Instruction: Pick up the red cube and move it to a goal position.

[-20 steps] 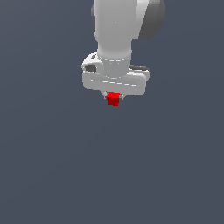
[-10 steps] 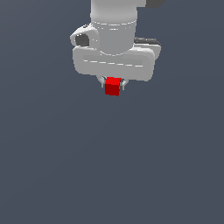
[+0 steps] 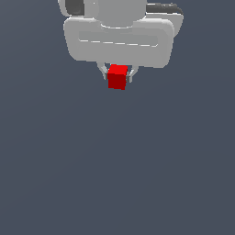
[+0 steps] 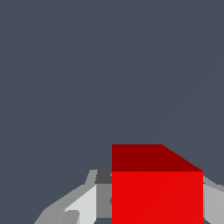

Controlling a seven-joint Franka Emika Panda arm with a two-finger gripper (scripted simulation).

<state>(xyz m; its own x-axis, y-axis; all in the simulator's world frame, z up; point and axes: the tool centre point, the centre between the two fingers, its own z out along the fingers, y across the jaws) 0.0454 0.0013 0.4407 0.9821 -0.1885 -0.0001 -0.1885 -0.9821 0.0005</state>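
The red cube (image 3: 118, 76) is a small, plain block of bright, even red with flat matte faces and crisp edges, and it carries no marks or labels. In the exterior view its upper face shows a lighter red than the shaded face below it, and it is much narrower than the wide white body of the arm's hand above it. It sits pinched in the gripper (image 3: 117, 74), whose two slim grey fingers (image 3: 102, 71) press against its opposite sides, closed on it and holding it beneath the hand. The cube appears near the top of the exterior view, with the plain dark grey-blue surface (image 3: 114, 174) behind and below it. In the wrist view the red cube (image 4: 156, 192) looms large, one face bright red and the adjoining one darker, with pale grey fingers (image 4: 83, 205) flanking it on both sides.
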